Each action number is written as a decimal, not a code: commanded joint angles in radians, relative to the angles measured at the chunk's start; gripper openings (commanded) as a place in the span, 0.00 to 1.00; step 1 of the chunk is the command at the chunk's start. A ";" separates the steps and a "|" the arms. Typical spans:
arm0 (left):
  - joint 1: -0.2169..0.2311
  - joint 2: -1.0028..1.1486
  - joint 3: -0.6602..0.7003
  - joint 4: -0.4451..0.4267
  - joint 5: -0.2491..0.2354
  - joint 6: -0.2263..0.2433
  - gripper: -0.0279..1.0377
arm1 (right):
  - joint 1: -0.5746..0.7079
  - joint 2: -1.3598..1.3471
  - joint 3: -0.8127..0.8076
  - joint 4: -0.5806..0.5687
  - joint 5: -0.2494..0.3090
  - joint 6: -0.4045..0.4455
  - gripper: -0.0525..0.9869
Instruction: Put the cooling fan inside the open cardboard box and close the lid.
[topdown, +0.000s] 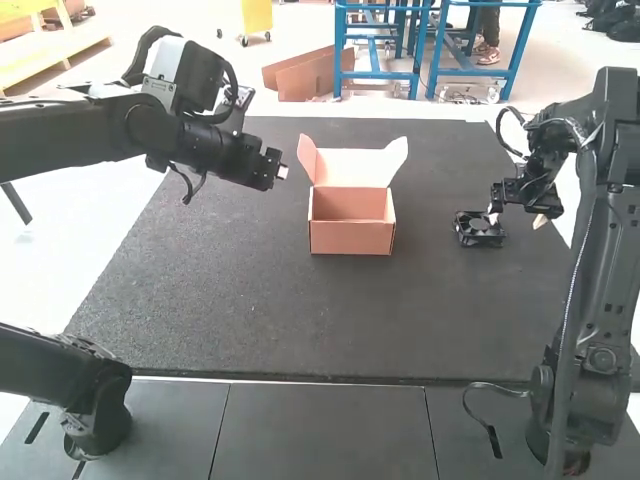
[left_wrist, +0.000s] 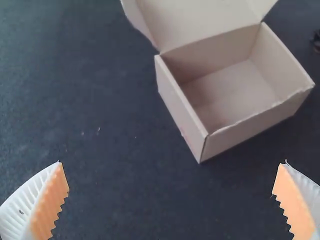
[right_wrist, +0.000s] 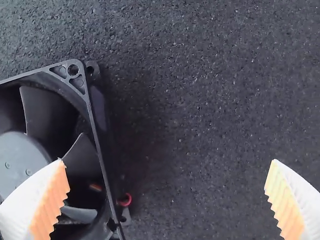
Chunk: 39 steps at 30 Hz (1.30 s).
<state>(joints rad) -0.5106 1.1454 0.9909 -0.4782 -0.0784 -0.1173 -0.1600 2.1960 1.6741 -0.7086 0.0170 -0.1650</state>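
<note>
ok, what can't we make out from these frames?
Fan, right wrist view: most of its frame runs off the edge; a finger of the right tool covers part of the blades.
Fan, high view: too small to trace its wire.
Box, left wrist view: lid top cut off by the edge.
Box, high view: floor partly hidden behind its front wall.
Left tool, high view: fingers too small to read.

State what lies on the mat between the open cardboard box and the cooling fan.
The stretch is bare: in the high view, plain black mat runs from the cardboard box to the cooling fan.
</note>
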 joint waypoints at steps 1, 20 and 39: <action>0.001 0.001 0.015 0.001 0.005 -0.005 0.94 | -0.004 0.015 0.024 0.000 0.024 0.010 0.92; 0.003 0.001 0.015 -0.008 0.005 -0.005 0.94 | -0.004 0.096 0.027 -0.040 -0.019 0.070 0.53; 0.003 0.001 -0.011 0.001 0.000 -0.007 0.94 | 0.004 -0.143 0.049 -0.083 -0.155 0.153 0.03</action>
<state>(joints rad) -0.5106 1.1454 0.9905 -0.4870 -0.0788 -0.1177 -0.1555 2.2211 1.7000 -0.7830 -0.0940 -0.0357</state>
